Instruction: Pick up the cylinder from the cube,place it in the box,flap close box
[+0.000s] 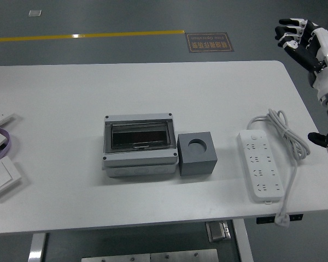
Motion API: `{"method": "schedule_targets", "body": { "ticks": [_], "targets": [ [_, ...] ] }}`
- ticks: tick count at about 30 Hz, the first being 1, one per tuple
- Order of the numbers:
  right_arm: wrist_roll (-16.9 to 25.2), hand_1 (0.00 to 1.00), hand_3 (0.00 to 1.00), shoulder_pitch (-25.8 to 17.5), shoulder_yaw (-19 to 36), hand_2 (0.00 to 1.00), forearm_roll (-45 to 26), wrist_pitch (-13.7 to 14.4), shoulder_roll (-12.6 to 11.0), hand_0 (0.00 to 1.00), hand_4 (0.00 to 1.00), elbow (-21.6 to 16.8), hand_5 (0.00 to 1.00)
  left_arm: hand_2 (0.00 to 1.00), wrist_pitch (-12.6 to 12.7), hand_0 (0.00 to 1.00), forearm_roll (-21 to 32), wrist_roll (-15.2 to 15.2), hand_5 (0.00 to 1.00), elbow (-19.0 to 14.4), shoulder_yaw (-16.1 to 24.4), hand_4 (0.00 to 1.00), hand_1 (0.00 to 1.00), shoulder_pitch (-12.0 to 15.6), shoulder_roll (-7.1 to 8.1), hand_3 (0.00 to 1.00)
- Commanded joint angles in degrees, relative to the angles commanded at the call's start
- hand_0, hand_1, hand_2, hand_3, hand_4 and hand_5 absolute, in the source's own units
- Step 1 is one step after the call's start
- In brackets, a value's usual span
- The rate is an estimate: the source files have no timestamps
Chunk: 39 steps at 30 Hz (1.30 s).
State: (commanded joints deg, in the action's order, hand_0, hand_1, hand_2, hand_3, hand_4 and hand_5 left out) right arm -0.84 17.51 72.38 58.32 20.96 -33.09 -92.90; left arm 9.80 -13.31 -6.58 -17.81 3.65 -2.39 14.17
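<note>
While the table is sitting quiet, the scene is reading like this:

Right hand: the right hand is hanging at about two o'clock, out past the table's far right corner, fingers spread and loosely bent, gripping nothing.

Left hand: not showing anywhere in the head view.

Box: the grey box is lying near the table's centre with its clear flap lying flat across the top, looking closed.

Cube: the dark cube is sitting at three o'clock of the box, touching or just beside its side wall; its round socket is showing empty.

Cylinder: no cylinder is showing on the cube or on the bare tabletop; judging by the empty socket and the flat flap, it is probably lying inside the box, though the dark window is not letting me confirm it.

Progress: by my reading, the task is looking finished or very nearly so.

Risk, flap: if the flap is only resting and not latched, it may be springing back up; the latch is too small to judge.

Risk, cable: the white power strip and its looped cord are lying at three o'clock of the cube, under the arm's likely path, so a low sweep of the forearm could be snagging the cord and dragging the strip.

Clutter: wall switches are lying at nine o'clock, well apart from the work.
</note>
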Motion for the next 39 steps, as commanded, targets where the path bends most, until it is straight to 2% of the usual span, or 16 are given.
{"method": "schedule_targets", "body": {
  "ticks": [14, 32, 33, 37, 38, 39],
  "targets": [
    [2.66, 0.668, 0.664, 0.4, 2.86, 0.674, -1.52, -1.23, -0.24, 0.7, 0.729, 0.84, 0.446, 0.574, 0.77, 0.595, 0.09, 0.53, 0.249, -0.1, 0.32, 0.689, 0.593, -1.11, -0.15, 0.622],
    [3.45, 0.672, 0.66, 0.55, 0.65, 0.677, -2.78, -1.29, 0.14, 0.702, 0.74, 2.13, 0.461, 0.574, 0.74, 0.595, 0.74, 0.76, 0.246, 0.13, -0.32, 0.687, 0.592, -0.66, -0.31, 0.621],
    [3.49, 0.673, 0.657, 0.58, 0.44, 0.677, -2.87, -1.31, 0.26, 0.701, 0.746, 2.24, 0.467, 0.54, 0.75, 0.594, 0.77, 0.78, 0.244, 0.14, -0.37, 0.685, 0.591, -0.66, -0.32, 0.619],
    [3.61, 0.673, 0.657, 0.86, -0.64, 0.677, -3.38, -1.39, 0.57, 0.701, 0.746, 2.68, 0.467, 0.54, 0.81, 0.594, 0.75, 0.79, 0.244, 0.18, -0.43, 0.685, 0.591, -0.73, -0.28, 0.619],
    [3.59, 0.673, 0.658, 0.94, -0.92, 0.678, -3.45, -1.44, 0.64, 0.703, 0.76, 2.79, 0.481, 0.487, 0.83, 0.593, 0.71, 0.79, 0.244, 0.19, -0.4, 0.684, 0.584, -0.76, -0.26, 0.616],
    [3.58, 0.673, 0.658, 0.99, -1.18, 0.678, -3.52, -1.48, 0.73, 0.703, 0.76, 2.91, 0.481, 0.487, 0.85, 0.593, 0.72, 0.79, 0.244, 0.2, -0.4, 0.684, 0.584, -0.79, -0.26, 0.616]
  ]
}}
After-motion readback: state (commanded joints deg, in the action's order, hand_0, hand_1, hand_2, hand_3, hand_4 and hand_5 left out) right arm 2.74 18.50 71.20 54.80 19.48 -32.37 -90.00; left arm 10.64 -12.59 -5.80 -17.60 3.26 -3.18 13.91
